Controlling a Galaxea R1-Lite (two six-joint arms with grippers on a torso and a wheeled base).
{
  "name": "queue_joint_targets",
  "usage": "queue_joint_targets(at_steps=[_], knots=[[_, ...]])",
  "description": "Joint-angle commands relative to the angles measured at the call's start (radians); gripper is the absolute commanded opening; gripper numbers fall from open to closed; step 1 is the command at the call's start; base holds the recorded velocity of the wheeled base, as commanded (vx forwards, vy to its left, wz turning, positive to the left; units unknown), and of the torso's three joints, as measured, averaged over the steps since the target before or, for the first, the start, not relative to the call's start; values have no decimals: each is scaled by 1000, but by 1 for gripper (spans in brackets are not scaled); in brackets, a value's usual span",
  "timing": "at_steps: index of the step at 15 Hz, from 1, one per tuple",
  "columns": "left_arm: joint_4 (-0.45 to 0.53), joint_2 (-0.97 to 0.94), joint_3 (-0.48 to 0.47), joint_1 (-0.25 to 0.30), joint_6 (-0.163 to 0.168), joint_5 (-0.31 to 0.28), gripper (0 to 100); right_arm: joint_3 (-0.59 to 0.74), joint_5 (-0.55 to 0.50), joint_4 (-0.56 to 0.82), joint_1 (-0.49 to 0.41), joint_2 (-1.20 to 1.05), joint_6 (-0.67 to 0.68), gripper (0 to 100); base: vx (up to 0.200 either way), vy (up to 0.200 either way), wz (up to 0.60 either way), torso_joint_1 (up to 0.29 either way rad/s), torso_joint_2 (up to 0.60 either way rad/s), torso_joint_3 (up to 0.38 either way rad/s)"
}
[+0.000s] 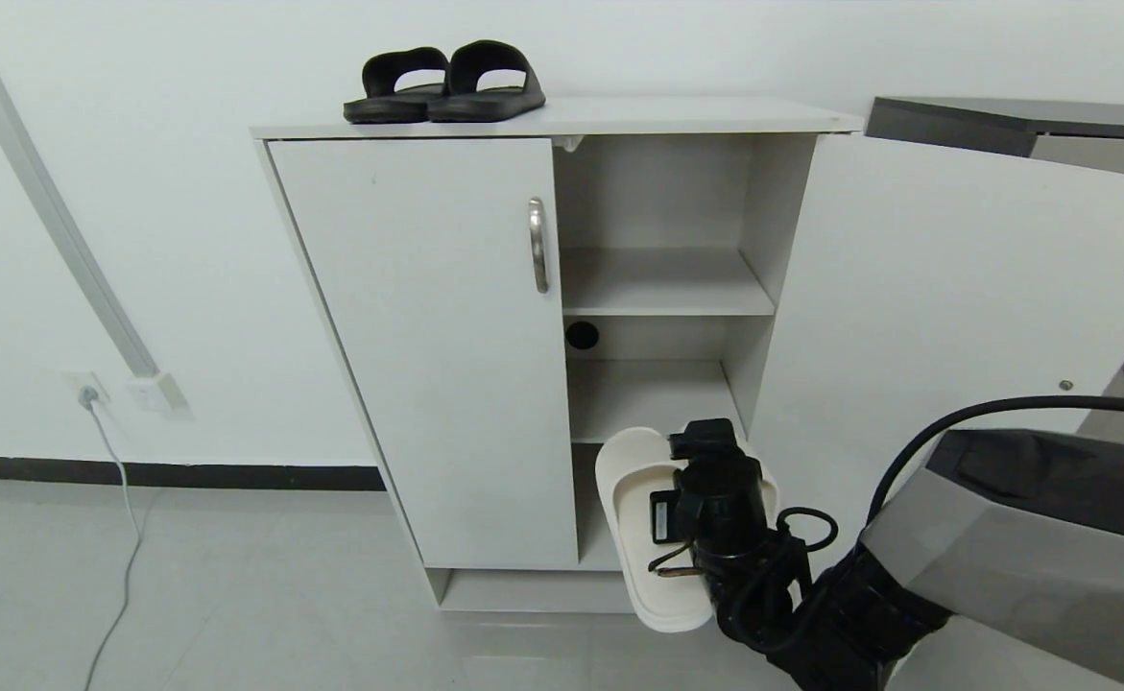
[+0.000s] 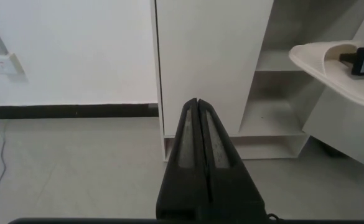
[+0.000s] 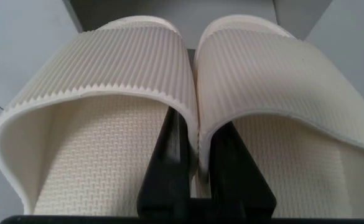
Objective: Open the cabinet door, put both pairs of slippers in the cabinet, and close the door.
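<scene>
Floor (image 1: 235, 595) pale grey, wall (image 1: 187, 240) white, cord (image 1: 125, 537) at lower left. Right hand (image 3: 197, 155) pinches white slippers (image 1: 633, 499) before open cabinet (image 1: 427, 336); left hand (image 2: 197, 109) pressed together.

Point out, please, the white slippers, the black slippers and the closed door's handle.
white slippers (image 3: 107, 68): right wrist view, on one slipper's ribbed strap.
black slippers (image 1: 492, 59): head view, on one slipper's strap.
door handle (image 1: 538, 245): head view, on the middle of its metal bar.

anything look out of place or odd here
The black slippers sit on top of the cabinet, not inside it. Nothing looks spilled or damaged; the right pincer holds the white slippers together.
</scene>
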Motion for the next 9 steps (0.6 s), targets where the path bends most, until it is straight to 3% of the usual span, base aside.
queue_joint_targets(at_steps=[1,5,9], knots=[[0,3,0,1,0,0,0,-22,18,-7,3,50,-8,0,0,0,0,0,0,0],[0,3,0,1,8,-3,0,-91,24,13,-10,87,-11,0,0,0,0,0,0,0],[0,2,0,1,14,-5,0,-106,26,22,-16,87,-9,0,0,0,0,2,2,-157]])
